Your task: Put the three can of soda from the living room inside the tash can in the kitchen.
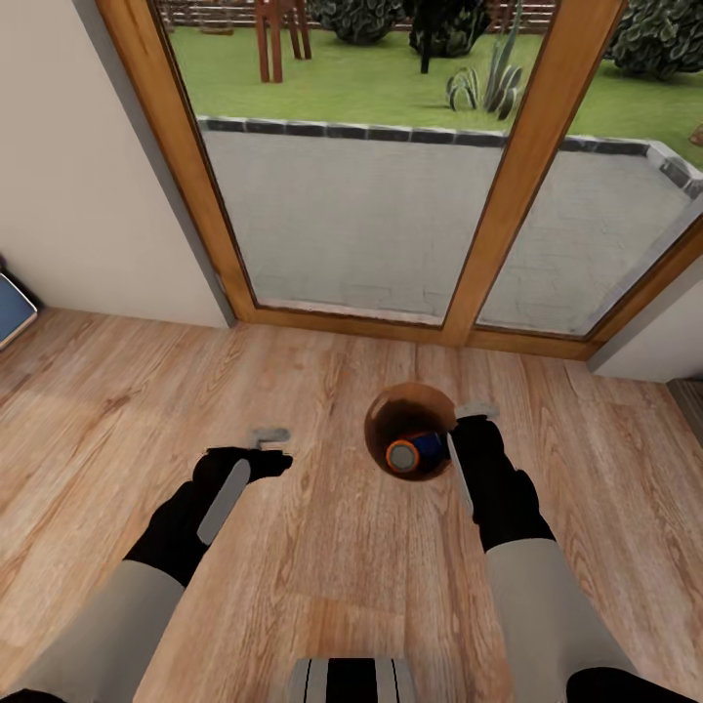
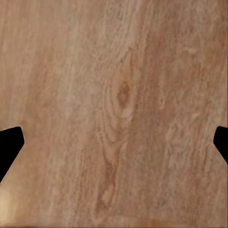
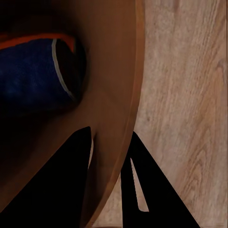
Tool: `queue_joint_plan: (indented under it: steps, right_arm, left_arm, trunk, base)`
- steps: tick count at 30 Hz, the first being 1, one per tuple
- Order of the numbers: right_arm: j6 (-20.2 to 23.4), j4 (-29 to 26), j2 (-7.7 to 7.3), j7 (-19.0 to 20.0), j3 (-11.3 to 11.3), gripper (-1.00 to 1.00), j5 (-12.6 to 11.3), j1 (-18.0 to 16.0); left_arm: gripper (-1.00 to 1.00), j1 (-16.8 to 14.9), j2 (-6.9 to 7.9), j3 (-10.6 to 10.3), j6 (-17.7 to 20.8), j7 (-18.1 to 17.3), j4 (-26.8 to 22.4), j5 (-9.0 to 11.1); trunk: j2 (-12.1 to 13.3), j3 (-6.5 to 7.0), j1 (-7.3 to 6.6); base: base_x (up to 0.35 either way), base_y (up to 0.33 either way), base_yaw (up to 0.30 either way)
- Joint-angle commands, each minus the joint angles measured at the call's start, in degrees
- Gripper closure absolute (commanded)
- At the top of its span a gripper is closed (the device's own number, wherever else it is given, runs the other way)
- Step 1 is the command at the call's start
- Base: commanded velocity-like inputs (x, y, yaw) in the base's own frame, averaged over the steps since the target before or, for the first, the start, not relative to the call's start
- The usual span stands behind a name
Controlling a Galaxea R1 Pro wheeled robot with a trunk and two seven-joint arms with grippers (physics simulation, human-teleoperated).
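Nearest the robot, above the plank floor (image 1: 322,547), the left gripper (image 2: 114,142) hangs wide open and empty, while the right gripper (image 1: 467,439) pinches the right-hand rim of the bin (image 1: 389,410), one finger inside and one outside. Inside the bin lie a blue can (image 1: 428,449) and an orange can (image 1: 402,456) (no label is readable on either). Beyond stand the glass doors (image 1: 391,195) and garden; the bin seems to be in transit, so carrying it level to the kitchen looks like the next need.

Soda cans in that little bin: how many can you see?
2: an orange soda can and a dark blue soda can lie side by side inside the trash can. A third may be hidden underneath.
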Motion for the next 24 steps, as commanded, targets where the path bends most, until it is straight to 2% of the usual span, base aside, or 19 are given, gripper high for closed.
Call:
queue_joint_plan:
  steps: [1,3,5,7,10,16,21,24]
  right_arm:
    - [0.0,0.0,-0.04,0.1,-0.9,1.00,0.5,0.0]
    - [0.0,0.1,-0.08,0.1,-1.5,1.00,0.5,0.0]
    - [0.0,0.1,-0.12,0.1,-2.2,1.00,0.5,0.1]
    - [0.0,0.2,-0.13,0.1,-2.4,1.00,0.5,0.1]
    - [0.0,0.2,-0.14,0.2,-2.5,1.00,0.5,0.3]
    - [0.0,0.6,-0.01,1.0,-2.5,1.00,0.4,0.4]
    - [0.0,1.7,0.12,1.2,-2.4,1.00,0.4,0.4]
    - [0.0,5.2,0.11,1.3,-2.5,1.00,0.0,0.4]
  left_arm:
    - [-1.00,0.0,0.04,-0.1,-2.7,0.3,2.9,-0.1]
    - [-1.00,0.0,0.06,-0.2,-5.1,0.5,5.2,-0.8]
    - [-1.00,0.0,0.02,-0.4,-9.5,0.6,7.8,-4.0]
    - [-1.00,0.0,-0.03,-0.4,-12.2,0.7,8.4,-6.4]
    - [-1.00,0.2,0.03,-0.5,-16.6,0.7,8.6,-8.2]
    - [-1.00,1.1,0.08,-0.6,-26.1,0.8,8.1,-9.1]
    - [-1.00,3.2,0.15,-0.5,-30.9,0.8,7.0,-9.2]
    - [-1.00,4.6,0.17,-0.5,-33.5,0.8,6.1,-9.2]
  trunk:
    - [0.0,0.01,-0.01]
    - [0.0,0.01,-0.01]
    - [0.0,0.01,-0.01]
    - [0.0,0.01,-0.01]
    - [0.0,0.01,-0.01]
    - [0.0,0.01,-0.01]
    - [0.0,0.01,-0.01]
    - [0.0,0.01,-0.01]
  base:
    - [0.000,0.000,0.000]
    - [0.000,0.000,0.000]
    - [0.000,0.000,0.000]
    - [0.000,0.000,0.000]
    - [0.000,0.000,0.000]
    - [0.000,0.000,0.000]
    - [0.000,0.000,0.000]
    - [0.000,0.000,0.000]
